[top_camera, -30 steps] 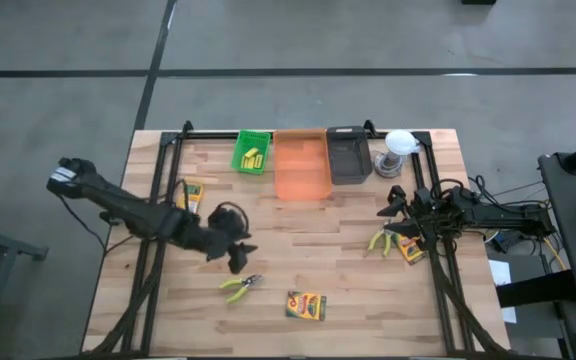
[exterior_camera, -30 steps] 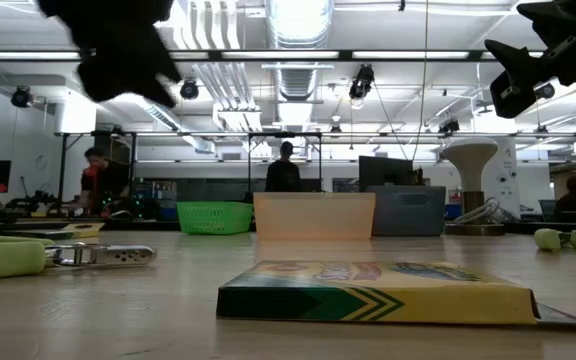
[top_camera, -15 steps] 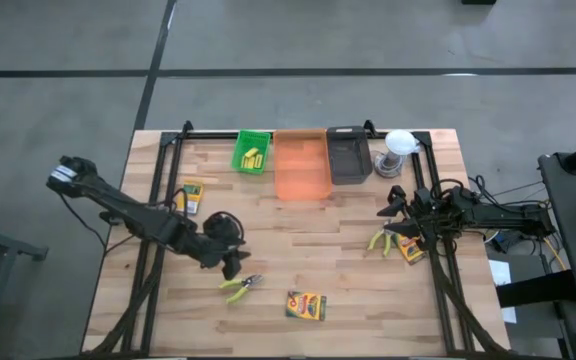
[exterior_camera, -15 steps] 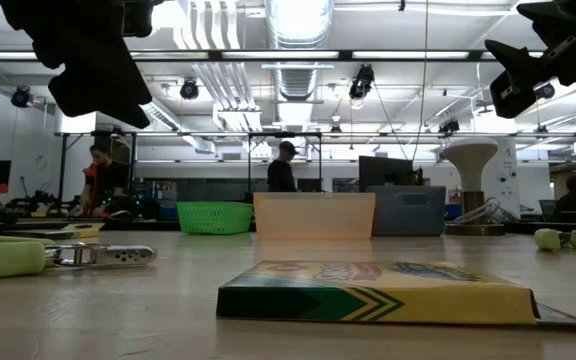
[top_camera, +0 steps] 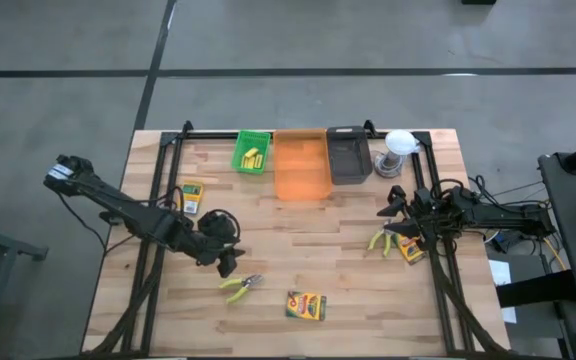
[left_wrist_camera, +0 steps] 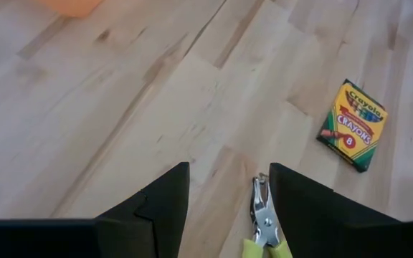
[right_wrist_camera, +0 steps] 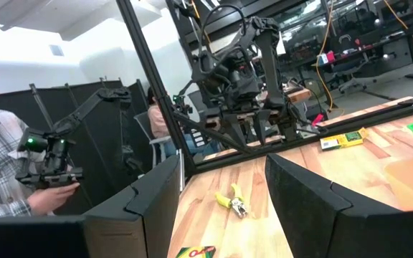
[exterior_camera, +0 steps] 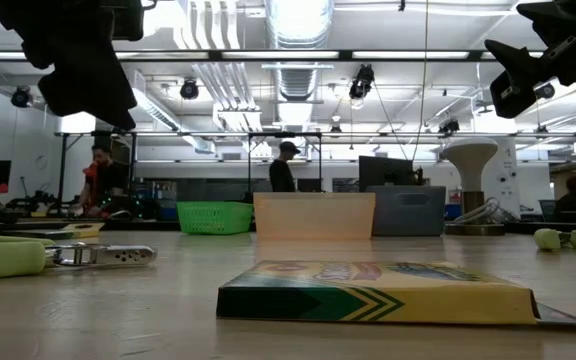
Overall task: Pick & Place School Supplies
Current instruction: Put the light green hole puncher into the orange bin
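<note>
Yellow-handled pliers point(top_camera: 240, 287) lie flat on the desk point(top_camera: 348, 250), just beside the left end effector point(top_camera: 226, 263), its fingers spread and empty.
Risk: pliers sit off-centre toward 1 finger, so closing may nudge or spin them. Right end effector point(top_camera: 392, 222) waits by desk's right edge, spread.

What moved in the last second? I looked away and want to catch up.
The left gripper slid toward the table's left, now above the yellow-handled pliers on the wood, fingers open, holding nothing. The right gripper, the crayon boxes and the trays stayed put.
</note>
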Controlling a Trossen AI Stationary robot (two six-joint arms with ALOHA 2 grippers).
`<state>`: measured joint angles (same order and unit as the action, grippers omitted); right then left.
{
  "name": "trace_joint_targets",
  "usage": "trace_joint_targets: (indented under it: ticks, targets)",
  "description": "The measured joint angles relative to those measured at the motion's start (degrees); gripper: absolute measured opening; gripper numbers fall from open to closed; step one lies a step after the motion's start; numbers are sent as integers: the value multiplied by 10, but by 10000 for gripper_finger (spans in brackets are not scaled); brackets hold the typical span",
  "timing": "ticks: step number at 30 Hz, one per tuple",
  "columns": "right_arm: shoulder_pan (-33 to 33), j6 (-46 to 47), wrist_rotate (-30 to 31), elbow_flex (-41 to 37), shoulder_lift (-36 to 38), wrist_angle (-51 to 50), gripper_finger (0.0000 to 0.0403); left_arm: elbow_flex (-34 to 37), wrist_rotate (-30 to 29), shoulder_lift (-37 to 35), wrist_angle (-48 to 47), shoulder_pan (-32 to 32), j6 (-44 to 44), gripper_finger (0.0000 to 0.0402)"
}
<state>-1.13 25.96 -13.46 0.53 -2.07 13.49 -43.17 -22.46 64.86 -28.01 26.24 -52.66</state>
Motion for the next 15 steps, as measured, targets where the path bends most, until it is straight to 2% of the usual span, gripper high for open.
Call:
trace_joint_targets:
  ticks: [15]
  targets:
    - [0, 0, 0, 0, 0, 0, 201, 3, -22, 0, 26, 0, -3, 197]
